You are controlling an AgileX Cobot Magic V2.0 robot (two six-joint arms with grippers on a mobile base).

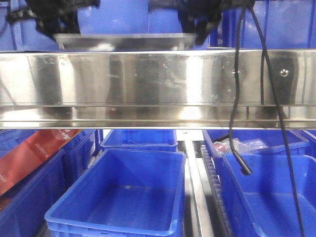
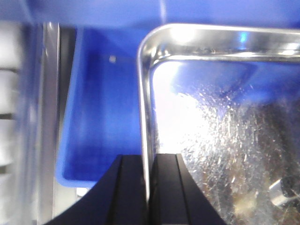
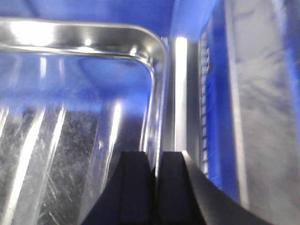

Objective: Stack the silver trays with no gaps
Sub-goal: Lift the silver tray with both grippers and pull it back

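Observation:
A silver tray (image 1: 123, 41) hangs edge-on just above the shelf rail, held at both ends. My left gripper (image 1: 63, 25) is shut on its left rim. In the left wrist view the thin rim (image 2: 143, 108) runs between the black fingers (image 2: 132, 187) of that gripper (image 2: 149, 161), and the scratched tray floor (image 2: 220, 140) spreads to the right. My right gripper (image 1: 201, 27) is shut on the right rim. In the right wrist view the rim (image 3: 159, 93) passes between the jaws of that gripper (image 3: 155, 159), and the tray floor (image 3: 65, 140) lies to the left.
A broad steel shelf rail (image 1: 148, 84) with screw heads crosses the front view. Below it stand deep blue bins (image 1: 123, 197), one on the right holding packets (image 1: 247, 145). A red box (image 1: 34, 153) leans at the left. Black cables (image 1: 236, 123) hang at the right.

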